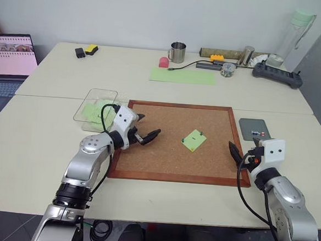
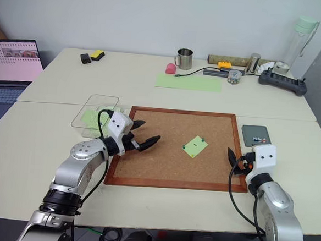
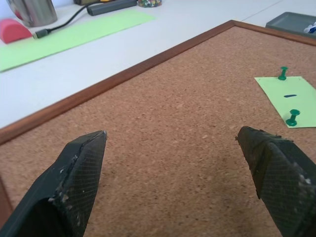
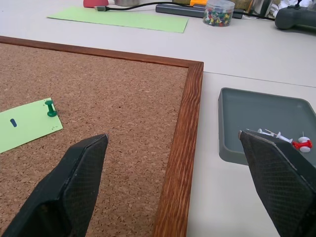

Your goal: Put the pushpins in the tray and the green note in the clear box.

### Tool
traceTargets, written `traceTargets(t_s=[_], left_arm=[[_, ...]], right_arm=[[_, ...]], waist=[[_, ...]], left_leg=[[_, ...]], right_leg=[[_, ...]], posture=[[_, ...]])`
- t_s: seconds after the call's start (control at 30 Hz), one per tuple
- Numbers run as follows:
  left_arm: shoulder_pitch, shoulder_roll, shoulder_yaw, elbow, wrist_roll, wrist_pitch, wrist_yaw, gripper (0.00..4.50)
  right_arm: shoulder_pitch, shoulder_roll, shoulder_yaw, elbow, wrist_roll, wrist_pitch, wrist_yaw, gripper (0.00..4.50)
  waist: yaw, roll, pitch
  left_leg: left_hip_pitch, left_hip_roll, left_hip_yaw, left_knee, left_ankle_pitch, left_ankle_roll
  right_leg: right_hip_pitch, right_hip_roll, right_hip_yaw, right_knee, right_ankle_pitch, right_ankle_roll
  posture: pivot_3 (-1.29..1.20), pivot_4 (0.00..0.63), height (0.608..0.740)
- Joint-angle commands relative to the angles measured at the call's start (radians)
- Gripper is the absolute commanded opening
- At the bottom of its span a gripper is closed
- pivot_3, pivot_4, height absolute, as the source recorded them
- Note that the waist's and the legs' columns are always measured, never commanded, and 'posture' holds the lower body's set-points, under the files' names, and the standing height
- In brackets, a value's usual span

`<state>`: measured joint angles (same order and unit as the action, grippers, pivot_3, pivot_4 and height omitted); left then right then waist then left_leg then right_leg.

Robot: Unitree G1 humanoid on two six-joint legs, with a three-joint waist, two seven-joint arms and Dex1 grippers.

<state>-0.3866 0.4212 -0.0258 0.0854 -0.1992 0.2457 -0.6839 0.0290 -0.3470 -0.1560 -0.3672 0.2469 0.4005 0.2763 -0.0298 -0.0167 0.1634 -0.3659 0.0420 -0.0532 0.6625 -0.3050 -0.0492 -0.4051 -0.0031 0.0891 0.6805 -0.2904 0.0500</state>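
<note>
**Inspector:** Working left to right: your left gripper (image 1: 151, 135) hovers over the left part of the large brown-framed corkboard (image 1: 146, 169), jaws released and empty, pointing roughly level toward the small square light-green paper note (image 1: 194, 140). Two green pushpins (image 3: 292, 117) hold that note at its corners. Pull at the paper first and you will likely tear it.

**Operator:** And the box?

**Inspector:** The shallow transparent plastic box (image 1: 96, 96) sits on the pale surface (image 1: 48, 146) just beside your left arm, with other green notes inside; an elbow swing could knock it.

**Operator:** Right side?

**Inspector:** Your right gripper (image 1: 238, 157) rests at the board's right edge, jaws released, empty. The small dark-grey tray (image 4: 247, 106) lies just beyond, already holding a few pins; a careless drop could bounce them out.
</note>
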Motion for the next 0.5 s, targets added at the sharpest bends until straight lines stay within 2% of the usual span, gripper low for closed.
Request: traceTargets(t_s=[0.03,0.37,0.5], left_arm=[[-0.026,0.013,0.007,0.004,0.031,-0.050,0.019,4.50],[-0.025,-0.005,0.018,-0.004,0.003,-0.050,0.009,4.50],[-0.024,-0.018,0.042,-0.041,-0.069,-0.020,-0.020,3.78]], right_arm=[[-0.005,-0.001,-0.013,-0.047,-0.001,-0.012,-0.004,4.44],[-0.002,-0.001,-0.013,-0.049,-0.002,-0.011,-0.006,4.44],[-0.008,-0.005,-0.012,-0.050,0.001,-0.009,0.000,4.50]], waist=[[0.000,0.000,0.000],[0.000,0.000,0.000],[0.000,0.000,0.000]], left_leg=[[0.000,0.000,0.000,0.000,0.000,0.000],[0.000,0.000,0.000,0.000,0.000,0.000],[0.000,0.000,0.000,0.000,0.000,0.000]], right_leg=[[0.000,0.000,0.000,0.000,0.000,0.000],[0.000,0.000,0.000,0.000,0.000,0.000],[0.000,0.000,0.000,0.000,0.000,0.000]], posture=[[0.00,0.150,0.740],[0.00,0.150,0.740],[0.00,0.150,0.740]])
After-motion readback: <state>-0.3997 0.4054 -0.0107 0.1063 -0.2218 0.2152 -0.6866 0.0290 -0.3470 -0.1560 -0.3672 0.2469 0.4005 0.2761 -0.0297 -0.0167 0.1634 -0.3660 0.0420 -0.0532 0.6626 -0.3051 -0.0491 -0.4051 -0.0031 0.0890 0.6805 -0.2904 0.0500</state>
